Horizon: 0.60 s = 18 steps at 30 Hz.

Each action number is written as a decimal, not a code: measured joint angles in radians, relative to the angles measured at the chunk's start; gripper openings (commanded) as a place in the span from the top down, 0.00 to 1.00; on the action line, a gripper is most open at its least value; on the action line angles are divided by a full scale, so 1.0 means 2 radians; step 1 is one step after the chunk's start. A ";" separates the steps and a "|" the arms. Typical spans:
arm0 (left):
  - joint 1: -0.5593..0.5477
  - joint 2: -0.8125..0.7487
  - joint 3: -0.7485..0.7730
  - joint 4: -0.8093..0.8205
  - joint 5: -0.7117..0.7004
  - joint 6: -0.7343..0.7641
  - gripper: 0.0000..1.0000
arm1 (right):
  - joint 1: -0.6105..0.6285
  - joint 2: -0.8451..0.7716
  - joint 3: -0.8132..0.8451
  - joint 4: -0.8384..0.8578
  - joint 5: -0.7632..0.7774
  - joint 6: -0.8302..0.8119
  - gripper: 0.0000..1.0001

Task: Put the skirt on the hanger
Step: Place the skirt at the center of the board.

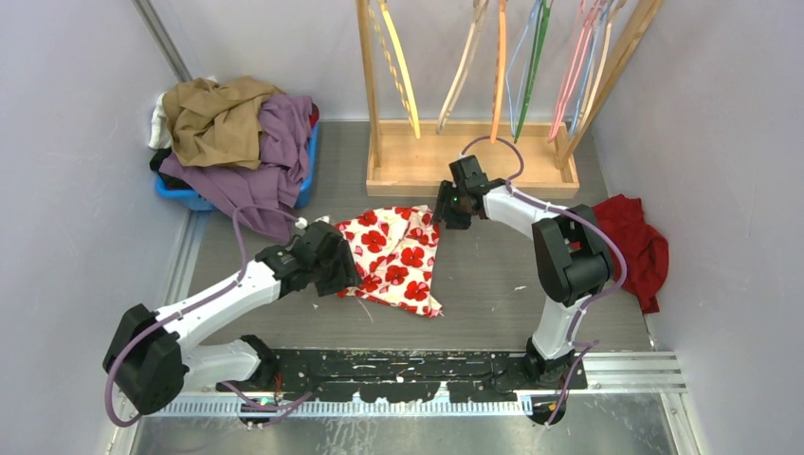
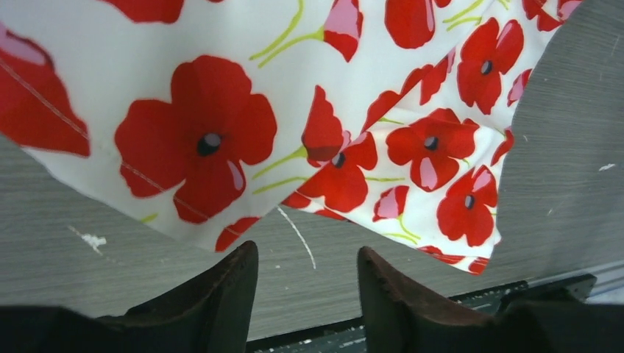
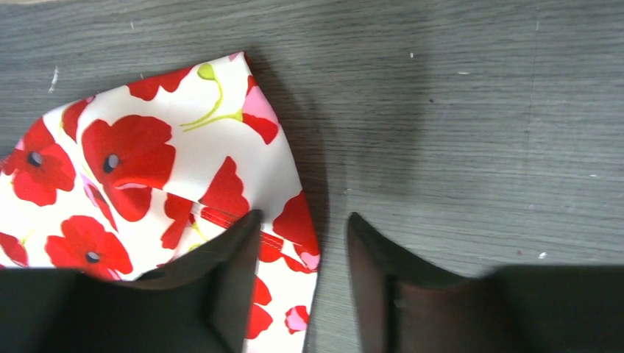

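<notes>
Left gripper [image 1: 347, 273] moves above the table at the left edge of the white skirt printed with red poppies [image 1: 403, 256], which lies crumpled flat on the grey wood-grain table [image 1: 493, 284] in the overhead view. The right gripper [image 1: 444, 207] sits at the skirt's far right corner. Behind the skirt stands a light wooden rack [image 1: 471, 169] carrying coloured plastic hangers [image 1: 498, 85]. A blue plastic basket [image 1: 190, 197] heaped with tan and purple clothes sits at the far left, and a crumpled red garment [image 1: 637, 242] lies to the right, well apart from the skirt.

From the left wrist camera, the two dark fingers [image 2: 228, 290] stand apart with bare table between them. The skirt's hem lies just beyond the tips, and nothing is held.

From the right wrist camera, the jaws are likewise spread. One finger [image 3: 224, 276] lies over the skirt's cloth near a stitched seam, while the other is over bare table. The skirt's edge runs down between them, not pinched.
</notes>
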<state>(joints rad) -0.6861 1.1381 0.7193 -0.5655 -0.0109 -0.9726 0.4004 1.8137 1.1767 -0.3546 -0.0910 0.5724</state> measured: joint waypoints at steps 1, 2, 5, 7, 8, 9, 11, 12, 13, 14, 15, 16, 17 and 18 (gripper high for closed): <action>0.000 0.008 -0.002 0.004 -0.004 0.000 0.64 | 0.000 0.000 0.000 0.001 -0.002 -0.002 0.56; 0.000 0.013 -0.003 0.005 -0.007 0.000 0.66 | 0.000 0.000 0.000 0.002 -0.004 -0.002 0.55; 0.000 0.018 -0.002 0.008 -0.013 0.002 0.69 | 0.001 0.000 0.000 0.004 -0.008 -0.007 0.56; -0.002 0.018 0.003 0.007 -0.011 0.002 0.65 | 0.001 0.000 0.000 0.005 -0.011 -0.012 0.61; -0.006 0.018 0.009 0.007 -0.011 0.002 0.61 | 0.001 0.000 0.000 0.005 -0.012 -0.014 0.62; -0.010 0.018 0.015 0.007 -0.011 0.002 0.58 | 0.001 0.000 0.000 0.005 -0.014 -0.016 0.70; -0.028 0.018 0.036 0.004 -0.012 0.002 0.53 | 0.001 0.000 0.001 0.005 -0.015 -0.020 0.77; -0.038 0.018 0.048 0.002 -0.013 0.002 0.49 | 0.001 0.000 0.003 0.005 -0.017 -0.022 0.77; -0.049 0.018 0.064 -0.001 -0.014 0.001 0.46 | 0.001 0.000 0.004 0.005 -0.017 -0.023 0.78; -0.058 0.019 0.077 -0.004 -0.016 0.002 0.44 | 0.001 0.000 0.006 0.005 -0.017 -0.024 0.78; -0.069 0.020 0.091 -0.005 -0.019 0.002 0.43 | 0.001 0.000 0.007 0.005 -0.017 -0.024 0.75; -0.078 0.021 0.104 -0.006 -0.021 0.002 0.43 | 0.001 0.000 0.008 0.006 -0.017 -0.024 0.59; -0.087 0.023 0.113 -0.006 -0.023 0.002 0.43 | 0.001 0.000 0.008 0.005 -0.018 -0.024 0.48; -0.095 0.026 0.120 -0.006 -0.026 0.002 0.42 | 0.001 0.000 0.008 0.005 -0.018 -0.023 0.43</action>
<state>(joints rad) -0.8764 1.1904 0.9585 -0.5774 -0.0624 -0.9695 0.4019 1.8137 1.1931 -0.3443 -0.1272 0.5262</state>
